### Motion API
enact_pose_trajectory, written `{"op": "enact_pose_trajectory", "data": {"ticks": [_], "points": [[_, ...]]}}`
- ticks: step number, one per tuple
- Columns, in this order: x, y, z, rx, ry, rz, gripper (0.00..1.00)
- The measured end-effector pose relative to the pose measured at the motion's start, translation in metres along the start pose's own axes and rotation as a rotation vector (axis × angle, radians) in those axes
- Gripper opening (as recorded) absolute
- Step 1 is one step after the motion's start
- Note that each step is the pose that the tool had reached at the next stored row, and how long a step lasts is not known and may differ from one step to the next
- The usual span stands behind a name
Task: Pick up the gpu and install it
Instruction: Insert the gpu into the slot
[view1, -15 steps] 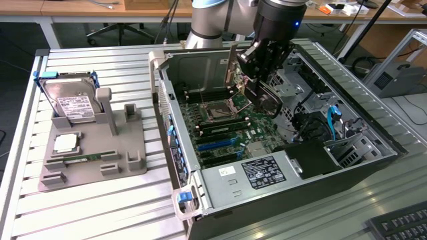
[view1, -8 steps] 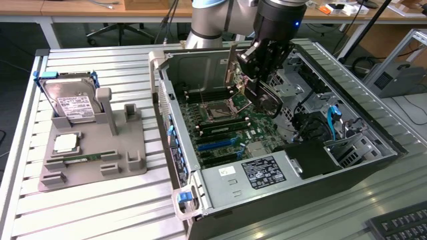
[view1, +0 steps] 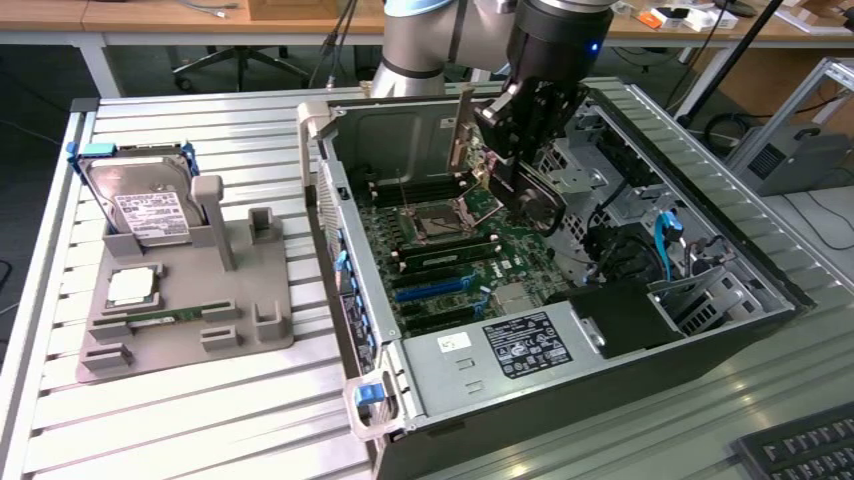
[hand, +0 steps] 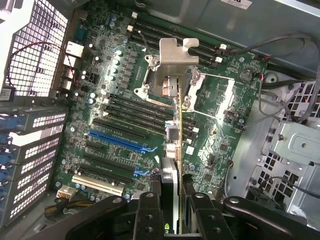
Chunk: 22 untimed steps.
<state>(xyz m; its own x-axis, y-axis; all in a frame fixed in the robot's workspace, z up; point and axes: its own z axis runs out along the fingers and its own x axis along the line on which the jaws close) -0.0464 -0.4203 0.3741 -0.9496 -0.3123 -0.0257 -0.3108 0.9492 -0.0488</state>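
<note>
Gripper (hand: 171, 207) clamped on gpu (hand: 175, 120); card held edge-on above motherboard (hand: 100, 85) inside case (view1: 400, 370). Exterior view: blue slot (view1: 434, 288) at 7 o'clock from card. Risk: misaligned descent, card edge strikes socket, bracket fouls case.

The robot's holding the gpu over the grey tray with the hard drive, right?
No. The gripper holds the gpu over the motherboard inside the open case, not over the tray. The exterior view shows it: the tray with the hard drive sits apart, to that view's left.
</note>
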Motion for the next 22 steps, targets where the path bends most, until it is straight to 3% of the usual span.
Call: {"op": "enact_pose_trajectory", "data": {"ticks": [22], "points": [[0.0,0.0,0.0,0.0012,-0.0006,-0.024,0.27]]}}
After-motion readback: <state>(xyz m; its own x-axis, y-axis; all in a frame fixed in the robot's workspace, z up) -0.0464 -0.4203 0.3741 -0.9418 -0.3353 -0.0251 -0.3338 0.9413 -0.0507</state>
